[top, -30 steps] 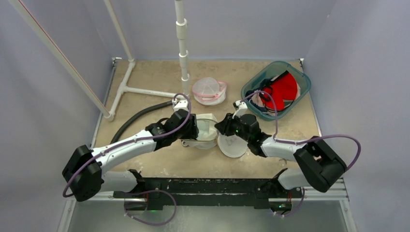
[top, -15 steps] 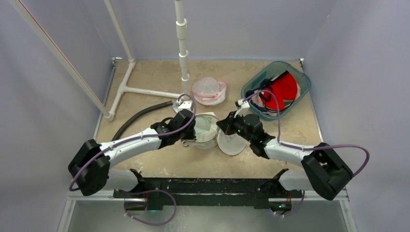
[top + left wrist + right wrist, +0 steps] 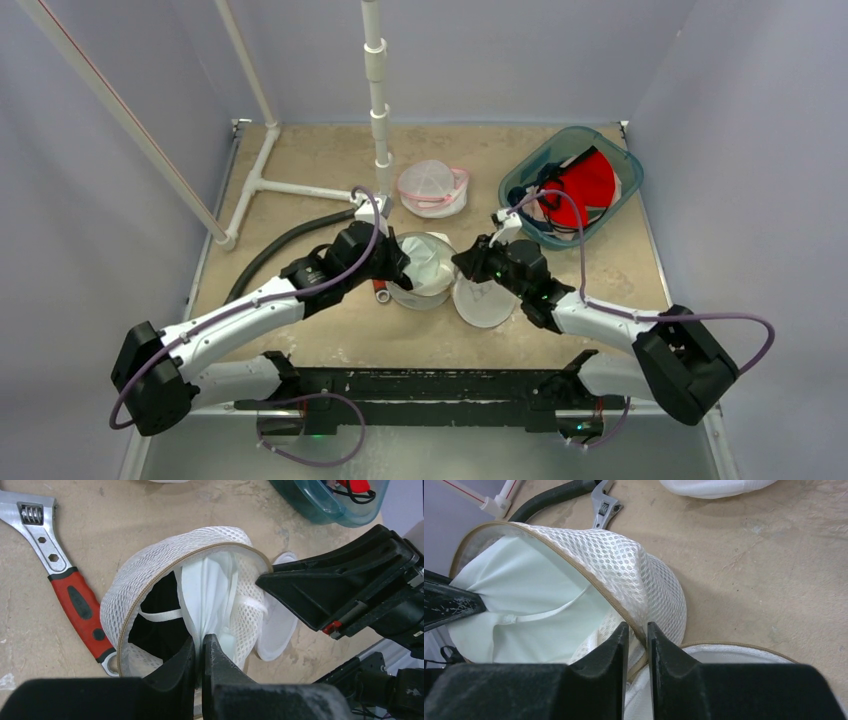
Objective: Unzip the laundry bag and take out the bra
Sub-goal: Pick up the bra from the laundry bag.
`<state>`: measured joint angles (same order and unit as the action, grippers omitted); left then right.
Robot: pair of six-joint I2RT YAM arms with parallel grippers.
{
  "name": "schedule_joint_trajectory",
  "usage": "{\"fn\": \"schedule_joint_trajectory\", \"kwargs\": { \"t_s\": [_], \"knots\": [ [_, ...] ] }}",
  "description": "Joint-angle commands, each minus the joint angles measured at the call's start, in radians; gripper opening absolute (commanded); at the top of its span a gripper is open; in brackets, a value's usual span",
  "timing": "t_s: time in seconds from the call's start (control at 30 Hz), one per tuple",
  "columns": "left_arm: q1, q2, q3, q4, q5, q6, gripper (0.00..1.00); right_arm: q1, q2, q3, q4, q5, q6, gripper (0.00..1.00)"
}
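We see the laundry bag, a white mesh dome with a tan rim, standing with its mouth up in the middle of the table, between the two arms. It is unzipped, and its round flap lies flat on the table just beside it, on the right. The bra is inside the bag, its white cup and a thin strap showing through the mouth, with a dark lining behind it. Our left gripper reaches over the mouth from the left and pulls upward, its jaws pressed nearly together on a fold of the bra's white fabric. Our right gripper comes from the other side, and its jaws pinch the mesh and tan rim of the bag at its right edge. A wrench with a red handle lies on the table just to the left of the bag. Farther back sit a second mesh bag with pink trim and a teal bin holding red clothing, both well apart from the grippers.
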<state>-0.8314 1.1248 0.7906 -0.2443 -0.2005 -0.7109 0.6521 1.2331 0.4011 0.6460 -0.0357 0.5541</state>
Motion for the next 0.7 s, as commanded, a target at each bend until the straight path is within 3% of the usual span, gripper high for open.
{"fn": "schedule_joint_trajectory", "kwargs": {
  "t_s": [0.0, 0.07, 0.17, 0.37, 0.53, 0.67],
  "knots": [
    [0.004, -0.039, 0.043, 0.079, 0.053, 0.037, 0.00, -0.003, -0.044, -0.008, -0.015, 0.033, 0.000, 0.32],
    [0.004, -0.053, 0.047, 0.091, 0.061, 0.048, 0.00, -0.004, -0.061, -0.011, -0.025, 0.033, 0.005, 0.45],
    [0.005, -0.072, 0.062, 0.091, 0.066, 0.065, 0.00, -0.004, -0.088, -0.006, -0.049, 0.033, 0.011, 0.56],
    [0.004, -0.089, 0.100, 0.086, 0.098, 0.087, 0.00, -0.003, -0.128, 0.006, -0.078, 0.034, 0.014, 0.58],
    [0.003, -0.106, 0.117, 0.089, 0.134, 0.104, 0.00, -0.002, -0.182, 0.019, -0.093, 0.033, 0.005, 0.67],
    [0.004, -0.111, 0.106, 0.086, 0.146, 0.123, 0.00, -0.003, -0.186, 0.039, -0.122, 0.063, -0.007, 0.59]
  ]
}}
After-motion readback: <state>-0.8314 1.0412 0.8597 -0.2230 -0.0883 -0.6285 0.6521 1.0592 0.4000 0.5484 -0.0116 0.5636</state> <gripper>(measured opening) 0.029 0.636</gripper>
